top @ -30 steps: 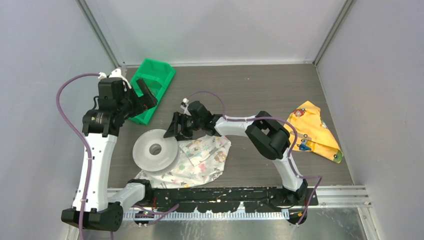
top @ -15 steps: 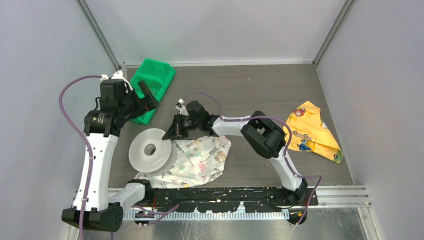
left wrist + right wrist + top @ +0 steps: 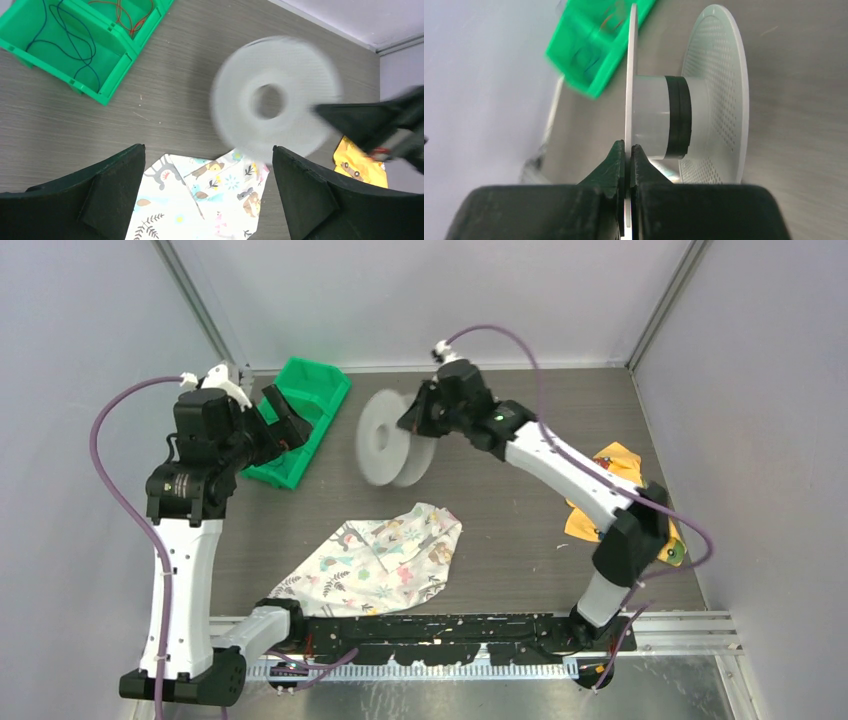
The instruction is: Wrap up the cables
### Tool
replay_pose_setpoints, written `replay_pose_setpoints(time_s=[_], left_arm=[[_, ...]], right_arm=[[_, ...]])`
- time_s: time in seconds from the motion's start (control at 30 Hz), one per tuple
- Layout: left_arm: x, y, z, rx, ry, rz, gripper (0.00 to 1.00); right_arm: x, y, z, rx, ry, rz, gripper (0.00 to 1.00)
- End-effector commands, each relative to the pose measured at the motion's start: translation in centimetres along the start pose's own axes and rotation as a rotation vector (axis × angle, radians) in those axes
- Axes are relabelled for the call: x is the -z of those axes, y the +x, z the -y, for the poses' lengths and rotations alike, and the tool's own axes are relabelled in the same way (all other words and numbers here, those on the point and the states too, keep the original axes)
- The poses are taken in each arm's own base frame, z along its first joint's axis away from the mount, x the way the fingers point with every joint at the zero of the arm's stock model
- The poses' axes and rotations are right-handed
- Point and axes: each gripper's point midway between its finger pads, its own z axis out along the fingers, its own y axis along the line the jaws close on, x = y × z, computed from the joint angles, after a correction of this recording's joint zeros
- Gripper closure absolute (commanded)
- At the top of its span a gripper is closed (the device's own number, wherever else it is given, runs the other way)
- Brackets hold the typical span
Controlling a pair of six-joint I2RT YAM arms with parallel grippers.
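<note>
Positioning step: spool (image 3: 392,437) pinched by one disc in the closed right gripper (image 3: 628,152), aloft beside the green bin (image 3: 50,69) with the cables (image 3: 75,42). Left gripper (image 3: 209,152) wide open, empty. Next, likely: fetching a cable end.

Pale grey plastic spool (image 3: 724,100), smooth and matt, one disc finely perforated. Glossy green moulded plastic bin (image 3: 318,390). Matt grey-brown wood-grain table (image 3: 520,530). Soft, creased cloth (image 3: 385,560) with a pastel print. Crumpled yellow printed cloth (image 3: 620,460).
</note>
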Motion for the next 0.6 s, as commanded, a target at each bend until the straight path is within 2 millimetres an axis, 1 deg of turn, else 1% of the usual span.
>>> replay_pose_setpoints(time_s=[0.0, 0.07, 0.13, 0.2, 0.27, 0.3, 0.4, 0.47, 0.57], left_arm=[[-1.1, 1.0, -0.6, -0.002, -0.013, -0.028, 0.00], [-1.9, 1.8, -0.5, 0.019, 0.003, -0.051, 0.00], [-2.7, 2.5, -0.3, 0.036, 0.023, -0.077, 0.00], [-3.3, 2.9, -0.2, 0.047, 0.032, -0.097, 0.00], [-3.8, 3.1, -0.1, 0.052, 0.035, -0.109, 0.00], [-4.0, 3.2, -0.1, 0.051, 0.037, -0.113, 0.00], [-4.7, 3.8, -0.6, 0.043, 0.023, -0.137, 0.00], [-4.9, 4.4, -0.9, 0.043, 0.012, -0.158, 0.00], [-5.1, 5.2, -1.3, 0.045, 0.004, -0.175, 0.00]], right_arm=[[9.0, -6.4, 5.3, 0.299, 0.463, 0.294, 1.00], [11.6, -7.7, 8.4, 0.375, 0.661, 0.373, 0.99], [13.6, -8.5, 10.7, 0.440, 0.815, 0.423, 1.00], [14.4, -8.6, 12.1, 0.482, 0.901, 0.445, 0.99], [14.5, -8.3, 13.1, 0.499, 0.944, 0.447, 0.99], [14.2, -8.1, 13.5, 0.503, 0.953, 0.443, 0.99], [13.1, -7.2, 14.6, 0.489, 0.970, 0.428, 0.99], [12.0, -6.3, 15.2, 0.479, 0.950, 0.411, 0.99], [11.1, -5.6, 15.7, 0.469, 0.935, 0.405, 0.99]])
